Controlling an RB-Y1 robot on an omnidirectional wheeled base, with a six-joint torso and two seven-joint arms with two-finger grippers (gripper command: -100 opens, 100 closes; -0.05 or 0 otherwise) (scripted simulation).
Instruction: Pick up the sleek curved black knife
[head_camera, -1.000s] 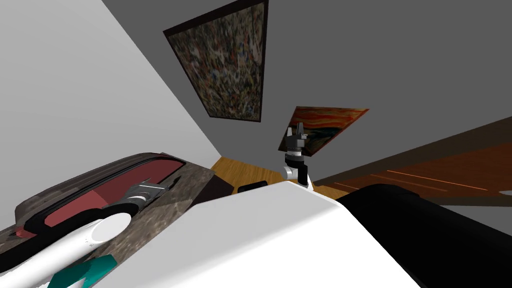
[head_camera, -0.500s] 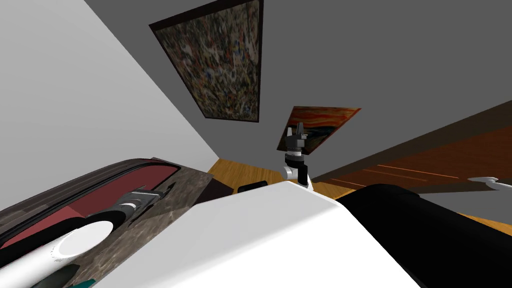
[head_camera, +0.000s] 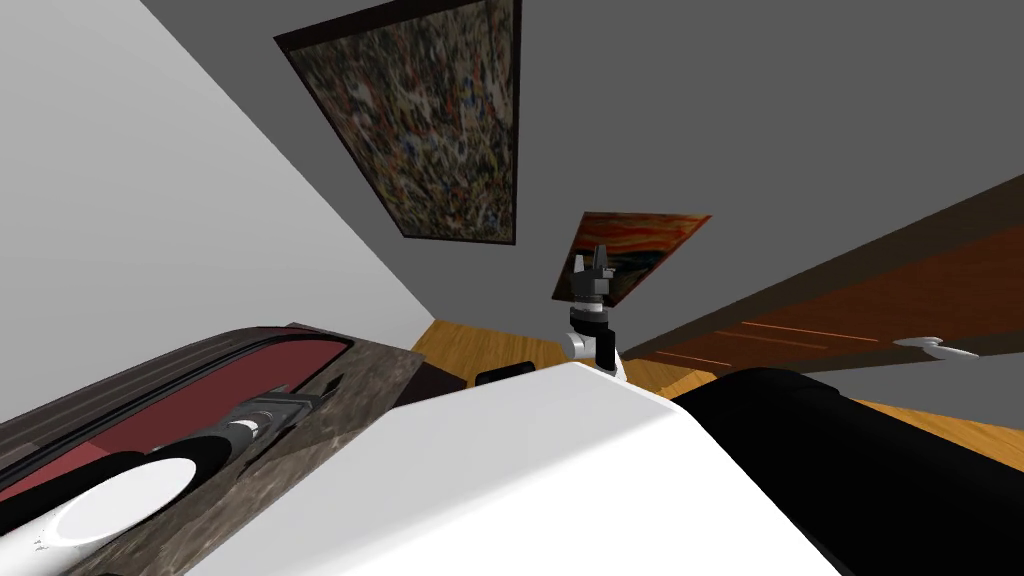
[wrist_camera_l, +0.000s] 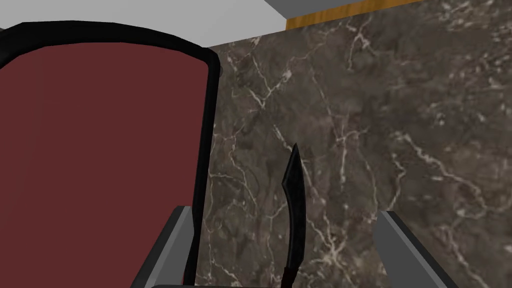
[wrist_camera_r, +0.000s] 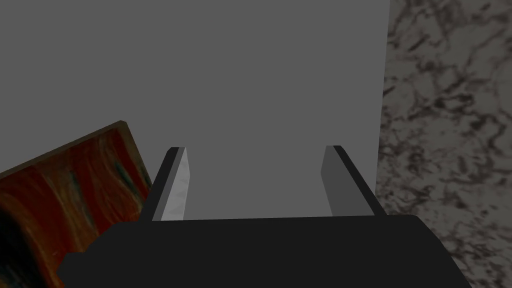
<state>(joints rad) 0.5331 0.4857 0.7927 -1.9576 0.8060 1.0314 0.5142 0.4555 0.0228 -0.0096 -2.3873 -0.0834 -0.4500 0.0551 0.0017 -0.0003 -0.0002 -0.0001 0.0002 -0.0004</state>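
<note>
Right now the left end effector (wrist_camera_l: 283, 211) is wide open. Its two grey fingers (wrist_camera_l: 172, 245) stand far apart and hold nothing. The black knife (wrist_camera_l: 295, 200) lies flat between them and touches neither one. It is thin and bent like a bow. Its sharp tip points away from the end effector, and its handle end goes under the dark box at the base of the fingers. I cannot tell if the fingers touch the top under them.

The knife lies on the table (wrist_camera_l: 400, 125), which is dark stone with pale veins. It is just beside the dark red basin (wrist_camera_l: 100, 150), close to the basin's black rim (wrist_camera_l: 207, 150) but not on it. One finger of the left end effector crosses that rim. The other finger is over bare table, on the far side of the knife from the basin.

The left arm (head_camera: 120, 500) is stretched out long and low next to the basin, white and then dark near the hand.

The right end effector (head_camera: 600, 252) is well apart from the basin, held up high and pointing up. Its fingers (wrist_camera_r: 176, 185) are open too, with nothing between them.
</note>
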